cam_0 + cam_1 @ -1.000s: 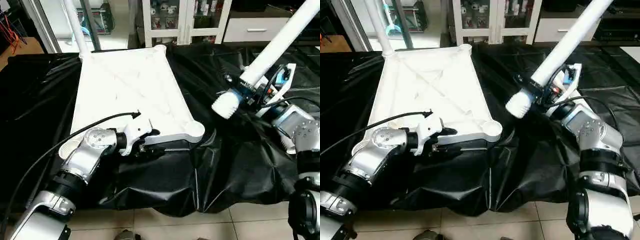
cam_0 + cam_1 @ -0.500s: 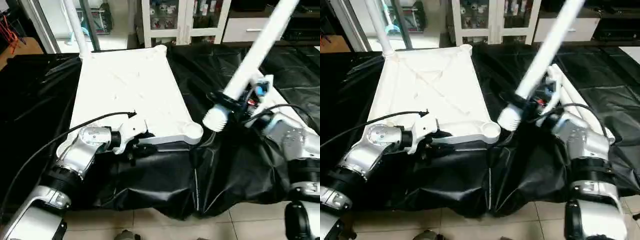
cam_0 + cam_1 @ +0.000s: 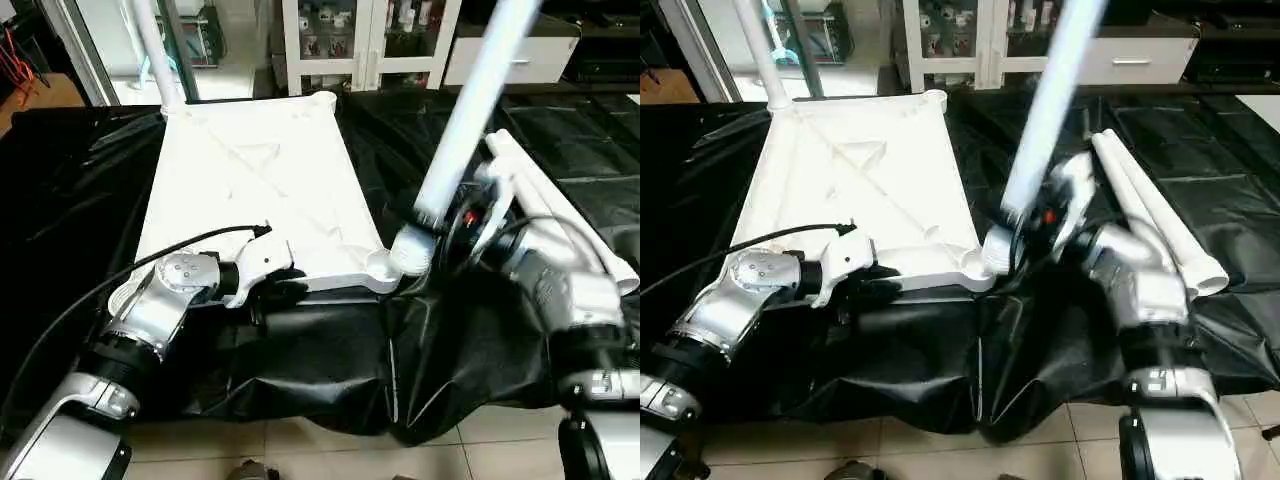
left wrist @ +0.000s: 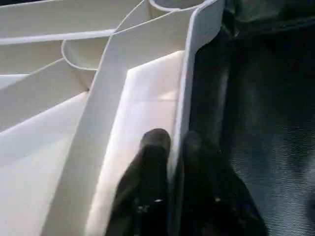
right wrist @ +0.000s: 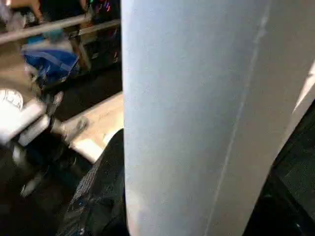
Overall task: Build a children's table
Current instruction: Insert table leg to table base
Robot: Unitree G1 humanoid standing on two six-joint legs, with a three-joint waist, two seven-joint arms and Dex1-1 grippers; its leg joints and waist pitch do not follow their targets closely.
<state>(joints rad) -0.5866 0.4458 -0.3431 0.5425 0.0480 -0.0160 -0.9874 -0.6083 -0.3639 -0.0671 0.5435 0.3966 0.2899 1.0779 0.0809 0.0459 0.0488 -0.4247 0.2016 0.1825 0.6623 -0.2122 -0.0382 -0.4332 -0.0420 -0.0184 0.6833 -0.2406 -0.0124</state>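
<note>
The tabletop (image 3: 260,190) lies upside down on a black sheet (image 3: 330,350), its X-ribbed underside facing up. All positions below are given relative to this tabletop.

At the far left corner of the tabletop, one leg (image 3: 152,50) stands upright in its round socket.

At the near edge, toward the left, the left gripper (image 4: 170,147) reaches in over the black sheet. Its two black fingers (image 4: 155,147) straddle the thin rim wall of the tabletop: one finger sits inside the rim, on the white underside, and the other sits outside it, over the sheet. The fingers stand close together with the rim between them, so the gripper is clamped on the tabletop's edge. A black cable (image 3: 150,262) runs along the silver left forearm to the wrist.

At the near right corner of the tabletop, the round corner socket (image 3: 380,268) faces up. A second leg (image 3: 465,110) is held steeply tilted, nearly upright, with its lower end (image 3: 410,250) at this socket, touching or just beside its rim; whether the end has entered the socket cannot be determined. The right gripper (image 3: 445,225) is closed around this leg just above the lower end, part way open to the leg's width. In the right wrist view the leg (image 5: 197,118) runs along the gripper.

To the right of the tabletop, well apart from it, two more legs (image 3: 1150,210) lie side by side on the black sheet, just behind the right arm.
</note>
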